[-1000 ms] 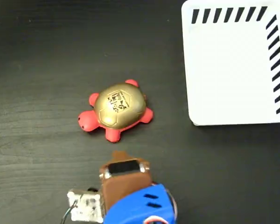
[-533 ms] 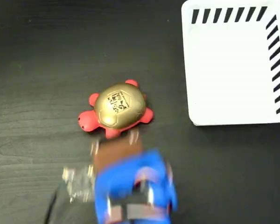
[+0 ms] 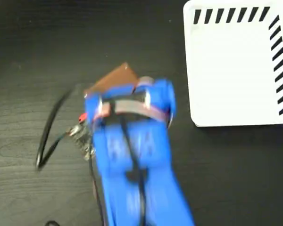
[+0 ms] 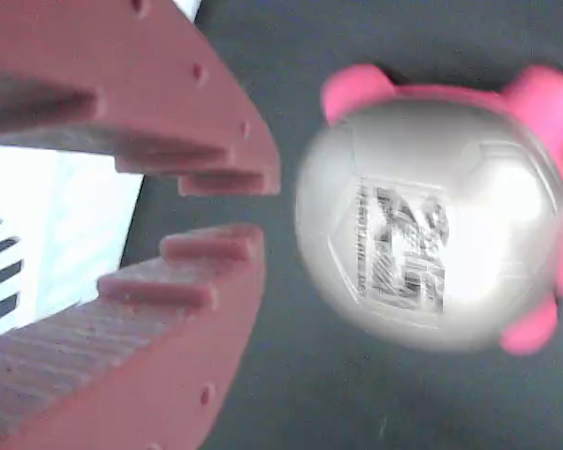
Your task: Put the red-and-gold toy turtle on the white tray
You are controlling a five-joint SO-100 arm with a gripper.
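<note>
Two fingers of the gripper point(image 4: 216, 211) fill the left of the wrist view with only a narrow gap between them, and they hold nothing. The tray point(image 4: 75, 216) shows white behind them, and the turtle point(image 4: 432, 225) lies to their right on the dark table point(image 4: 291, 394), outside the gap and not touching either finger. The step in hand looks like the approach to the grasp. To do it well, the jaws would have to spread much wider than they stand now, since the shell is far broader than the gap. The gripper would also have to shift until the shell sits between the fingers before it comes down. The dome looks smooth and glossy, so a grip low on its sides, near the legs, should slip less than one high on the curve. In the fixed view the blue arm point(image 3: 132, 141) hides almost all of the turtle, and the tray point(image 3: 236, 70) lies well apart at upper right, with nothing on the part in view. The turtle has a pale gold domed shell with a black printed mark on its top, and pinkish-red limbs stick out around the edge. The wrist view is slightly blurred.
</note>
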